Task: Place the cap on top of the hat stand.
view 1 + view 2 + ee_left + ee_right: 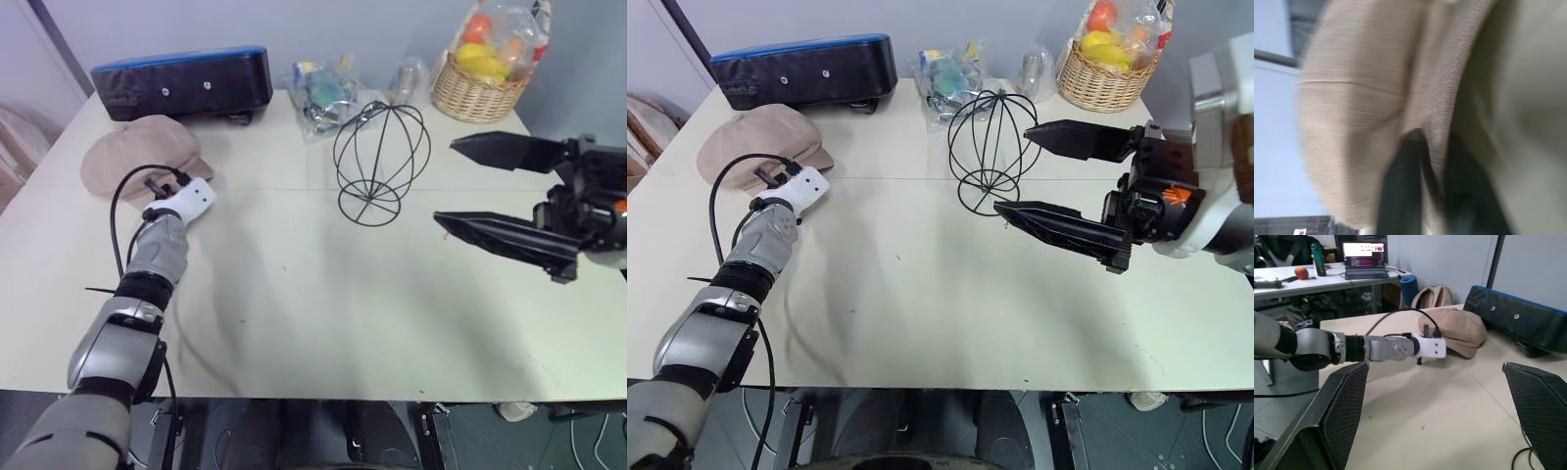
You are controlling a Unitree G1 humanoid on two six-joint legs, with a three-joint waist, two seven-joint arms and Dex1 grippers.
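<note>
The beige-pink cap lies on the white table at the far left, crown up, brim toward the middle. My left gripper reaches level to the brim's edge; its black fingers are closed with the brim fabric between them. From the right wrist view, the left arm's white wrist block sits at the cap. The black wire hat stand stands upright and bare at the table's middle back. My right gripper hovers just right of the stand, above the table, wide open and holding nothing.
A black case with a blue top lies behind the cap. A plastic bag of small items and a wicker basket of fruit stand along the back edge. A black cable loops from my left wrist.
</note>
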